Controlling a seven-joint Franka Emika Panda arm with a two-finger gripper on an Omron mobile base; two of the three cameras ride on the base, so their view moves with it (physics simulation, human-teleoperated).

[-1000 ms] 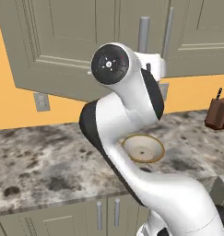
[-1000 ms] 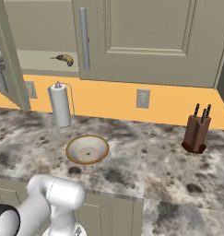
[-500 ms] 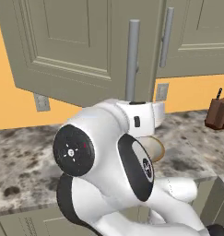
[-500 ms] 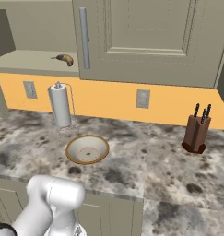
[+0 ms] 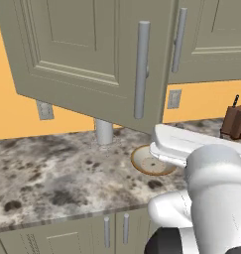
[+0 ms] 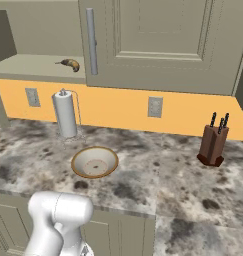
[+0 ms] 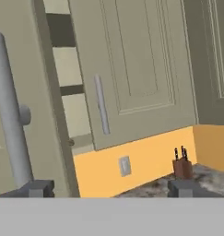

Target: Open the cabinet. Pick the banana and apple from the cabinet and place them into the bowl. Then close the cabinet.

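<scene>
The cabinet's left door (image 5: 82, 54) stands swung open toward me, its long silver handle (image 5: 141, 69) in front. Its right door (image 6: 158, 40) is shut. On the bare lower shelf (image 6: 33, 67) lies the banana (image 6: 69, 63). The apple is out of view. The bowl (image 6: 94, 161) sits empty on the counter below, also seen as a bowl (image 5: 150, 161) beside my arm. In the hand view my gripper (image 7: 111, 189) is open, nothing between its fingertips (image 7: 37, 188). The open door's handle (image 7: 9, 120) rises just above the left one.
A paper towel roll (image 6: 65, 114) stands behind the bowl under the open cabinet. A knife block (image 6: 213, 145) stands on the counter at the right. My white arm (image 5: 211, 198) is folded low in front of the counter edge (image 5: 67, 218).
My gripper has opened and let go of the door handle. The arm has dropped from in front of the cabinet down toward the counter edge. The left door has swung wider.
</scene>
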